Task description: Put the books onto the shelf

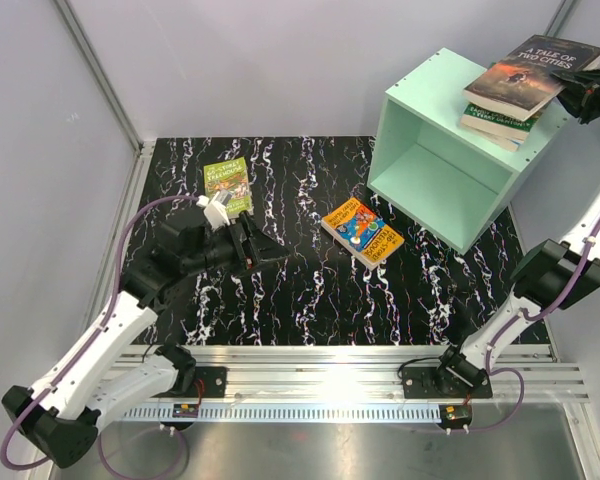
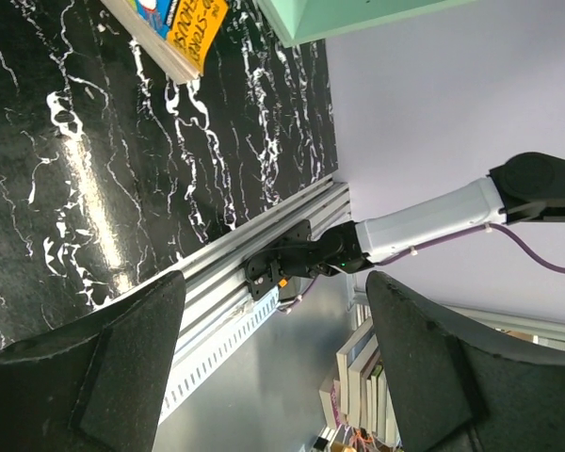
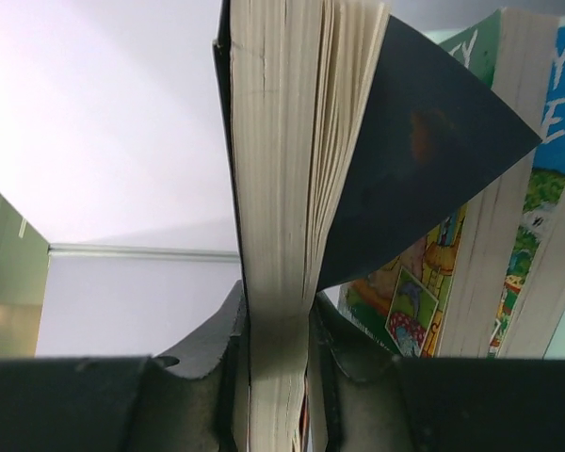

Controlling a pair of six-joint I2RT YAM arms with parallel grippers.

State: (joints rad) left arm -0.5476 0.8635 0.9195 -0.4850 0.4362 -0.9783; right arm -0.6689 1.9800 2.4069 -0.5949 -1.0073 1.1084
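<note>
The mint-green shelf (image 1: 432,95) stands at the back right, its open face toward the table. On its top lies a stack of books. The dark "A Tale of Two Cities" (image 1: 528,72) is uppermost, over a green-covered book (image 1: 498,122). My right gripper (image 1: 572,94) is shut on the dark book's edge. In the right wrist view the pages (image 3: 278,169) sit clamped in the right gripper (image 3: 278,350), with bright Treehouse covers (image 3: 424,292) beside them. A lime-green book (image 1: 228,184) and an orange-blue book (image 1: 362,232) lie flat on the table. My left gripper (image 1: 256,246) hovers open between them, holding nothing.
The black marbled table (image 1: 310,290) ends at an aluminium rail (image 1: 330,365) in front. Grey walls close in the left, back and right. In the left wrist view, the orange-blue book (image 2: 174,28) is at the top and the right arm (image 2: 433,218) crosses beyond the rail.
</note>
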